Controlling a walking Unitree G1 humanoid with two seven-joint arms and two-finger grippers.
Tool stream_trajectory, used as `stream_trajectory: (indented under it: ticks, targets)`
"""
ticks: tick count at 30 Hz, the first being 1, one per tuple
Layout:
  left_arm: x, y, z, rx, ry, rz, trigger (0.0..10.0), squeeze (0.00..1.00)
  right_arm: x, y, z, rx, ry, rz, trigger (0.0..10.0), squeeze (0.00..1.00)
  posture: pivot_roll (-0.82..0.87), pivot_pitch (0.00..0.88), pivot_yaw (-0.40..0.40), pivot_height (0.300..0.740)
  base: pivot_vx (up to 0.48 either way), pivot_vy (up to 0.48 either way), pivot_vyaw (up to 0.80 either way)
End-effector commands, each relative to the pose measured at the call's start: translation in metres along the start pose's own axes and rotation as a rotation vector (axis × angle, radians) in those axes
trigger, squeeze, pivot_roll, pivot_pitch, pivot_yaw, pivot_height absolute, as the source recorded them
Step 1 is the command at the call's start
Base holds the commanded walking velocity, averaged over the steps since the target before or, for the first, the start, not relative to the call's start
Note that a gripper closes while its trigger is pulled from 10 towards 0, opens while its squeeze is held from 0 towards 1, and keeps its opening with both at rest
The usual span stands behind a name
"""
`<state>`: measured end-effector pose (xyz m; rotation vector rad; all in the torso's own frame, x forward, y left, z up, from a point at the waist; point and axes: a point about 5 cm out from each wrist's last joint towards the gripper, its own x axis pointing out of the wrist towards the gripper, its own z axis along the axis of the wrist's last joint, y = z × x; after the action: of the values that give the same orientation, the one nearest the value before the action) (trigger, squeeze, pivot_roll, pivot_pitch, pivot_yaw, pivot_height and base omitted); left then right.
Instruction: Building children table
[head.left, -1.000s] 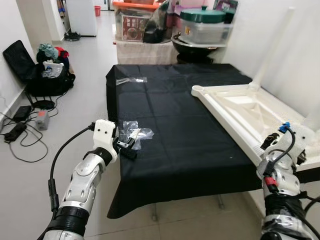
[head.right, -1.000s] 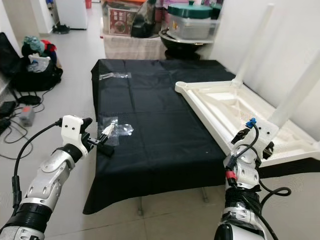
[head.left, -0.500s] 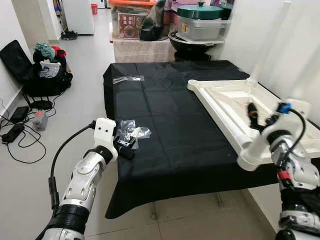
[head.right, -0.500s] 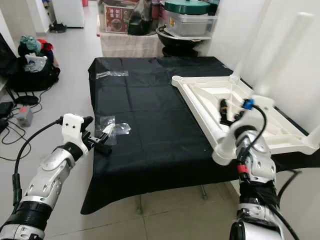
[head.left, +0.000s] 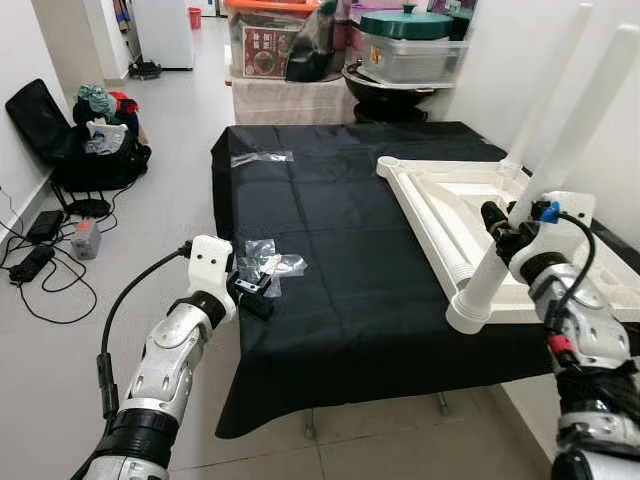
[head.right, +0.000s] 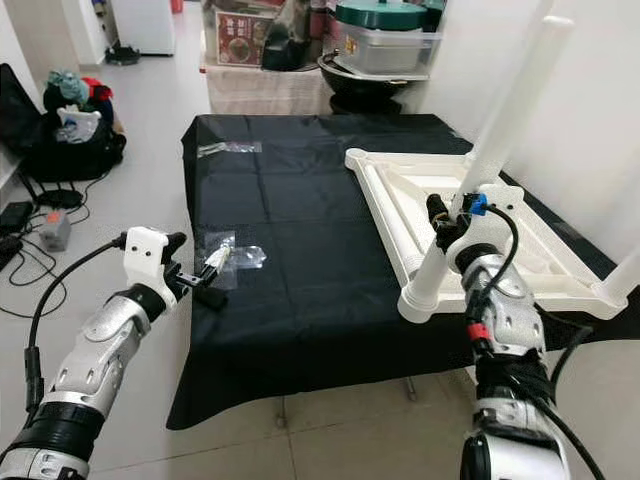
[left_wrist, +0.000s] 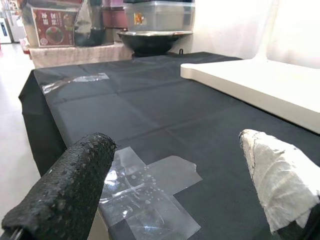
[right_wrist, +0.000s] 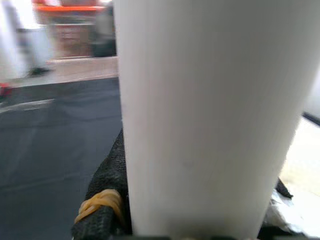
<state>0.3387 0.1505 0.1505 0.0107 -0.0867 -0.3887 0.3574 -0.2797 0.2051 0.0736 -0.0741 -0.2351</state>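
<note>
Right gripper (head.right: 447, 222) is now gripping the white leg (head.right: 480, 175) more upright; we are keeping left gripper (head.left: 262, 292) wide, its tips in clear view

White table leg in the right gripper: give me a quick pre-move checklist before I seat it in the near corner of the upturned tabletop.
1. Right gripper closed on the table leg: ok; the wrist view shows the fingers against it.
2. Leg's lower end at the near corner of the tabletop: ok, roughly there.
3. Leg upright: not ok, it tilts.
4. Leg seated in its socket: cannot tell.
5. Far corner leg standing: ok.
6. Left gripper open, over the clear tape, away from the tabletop: ok.
</note>
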Motion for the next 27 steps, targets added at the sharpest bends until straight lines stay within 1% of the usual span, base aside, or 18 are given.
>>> stream_trajectory:
  ticks: [1, 3, 5, 6, 8, 11, 13, 14, 15, 16, 17, 18, 22, 23, 24, 25, 26, 27]
  targets:
    - [0.000, -0.003, -0.005, -0.004, 0.020, -0.003, 10.0, 0.00, -0.011, -0.036, -0.036, -0.022, 0.167, -0.346, 0.0, 0.00, 0.03, 0.000, -0.086, 0.740, 0.000, 0.000, 0.00]
    - [-0.001, -0.006, -0.004, -0.004, 0.016, -0.012, 10.0, 0.00, -0.024, -0.055, -0.046, -0.005, 0.222, -0.591, 0.0, 0.00, 0.04, 0.000, -0.093, 0.740, 0.000, 0.000, 0.00]
    - [-0.001, -0.006, -0.004, -0.004, 0.016, -0.012, 10.0, 0.00, -0.024, -0.055, -0.046, -0.005, 0.222, -0.591, 0.0, 0.00, 0.04, 0.000, -0.093, 0.740, 0.000, 0.000, 0.00]
    - [-0.002, -0.005, -0.004, -0.004, 0.016, -0.012, 10.0, 0.00, -0.034, -0.059, -0.050, 0.000, 0.230, -0.723, 0.0, 0.00, 0.04, 0.000, -0.093, 0.740, 0.000, 0.000, 0.00]
    - [-0.002, -0.005, -0.004, -0.004, 0.016, -0.012, 10.0, 0.00, -0.034, -0.059, -0.050, 0.000, 0.230, -0.723, 0.0, 0.00, 0.04, 0.000, -0.093, 0.740, 0.000, 0.000, 0.00]
    - [-0.003, -0.002, -0.005, -0.002, 0.021, 0.000, 10.0, 0.00, -0.042, -0.051, -0.053, 0.004, 0.228, -0.781, 0.0, 0.00, 0.04, 0.000, -0.086, 0.740, 0.000, 0.000, 0.00]
    - [-0.001, -0.003, -0.005, 0.008, 0.027, -0.012, 10.0, 0.00, -0.042, 0.003, -0.055, -0.048, 0.217, -0.637, 0.0, 0.00, 0.03, 0.000, -0.084, 0.740, 0.000, 0.000, 0.00]
    - [-0.001, -0.003, -0.005, 0.008, 0.027, -0.012, 10.0, 0.00, -0.042, 0.003, -0.055, -0.048, 0.217, -0.637, 0.0, 0.00, 0.03, 0.000, -0.084, 0.740, 0.000, 0.000, 0.00]
    - [0.001, -0.002, -0.005, 0.006, 0.024, -0.007, 10.0, 0.00, -0.037, 0.026, -0.054, -0.068, 0.206, -0.507, 4.2, 0.00, 0.03, 0.000, -0.083, 0.740, 0.000, 0.000, 0.00]
    - [0.003, -0.003, -0.004, 0.002, 0.020, -0.004, 10.0, 0.00, -0.033, 0.038, -0.050, -0.065, 0.180, -0.418, 10.0, 0.78, 0.03, 0.000, -0.087, 0.740, 0.000, 0.000, 0.00]
    - [0.003, -0.003, -0.004, 0.002, 0.020, -0.004, 10.0, 0.00, -0.033, 0.038, -0.050, -0.065, 0.180, -0.418, 10.0, 0.78, 0.03, 0.000, -0.087, 0.740, 0.000, 0.000, 0.00]
    - [0.004, -0.004, -0.003, -0.003, 0.014, 0.000, 10.0, 0.00, -0.028, 0.039, -0.043, -0.053, 0.136, -0.355, 10.0, 1.00, 0.03, 0.000, -0.090, 0.740, 0.000, 0.000, 0.00]
    - [0.002, -0.006, -0.003, -0.005, 0.012, -0.006, 10.0, 0.00, -0.025, 0.034, -0.036, -0.054, 0.108, -0.353, 10.0, 1.00, 0.04, 0.000, -0.094, 0.740, 0.000, 0.000, 0.00]
    - [0.001, -0.006, -0.003, -0.006, 0.013, -0.007, 10.0, 0.00, -0.022, 0.031, -0.032, -0.074, 0.096, -0.344, 10.0, 0.80, 0.04, 0.000, -0.093, 0.740, 0.000, 0.000, 0.00]
    - [0.000, -0.005, -0.004, -0.007, 0.014, -0.007, 10.0, 0.00, -0.020, 0.029, -0.029, -0.089, 0.090, -0.338, 10.0, 0.80, 0.04, 0.000, -0.093, 0.740, 0.000, 0.000, 0.00]
    - [-0.001, -0.003, -0.006, -0.005, 0.020, -0.003, 10.0, 0.00, -0.018, 0.026, -0.022, -0.088, 0.061, -0.314, 10.0, 0.00, 0.02, 0.000, -0.086, 0.740, 0.000, 0.000, 0.00]
    - [-0.001, -0.003, -0.006, -0.005, 0.020, -0.003, 10.0, 0.00, -0.018, 0.026, -0.022, -0.088, 0.061, -0.314, 10.0, 0.00, 0.02, 0.000, -0.086, 0.740, 0.000, 0.000, 0.00]
    - [-0.001, -0.002, -0.006, -0.003, 0.022, -0.003, 10.0, 0.00, -0.016, 0.027, -0.010, -0.063, 0.001, -0.202, 10.0, 0.00, 0.02, 0.000, -0.085, 0.740, 0.000, 0.000, 0.00]
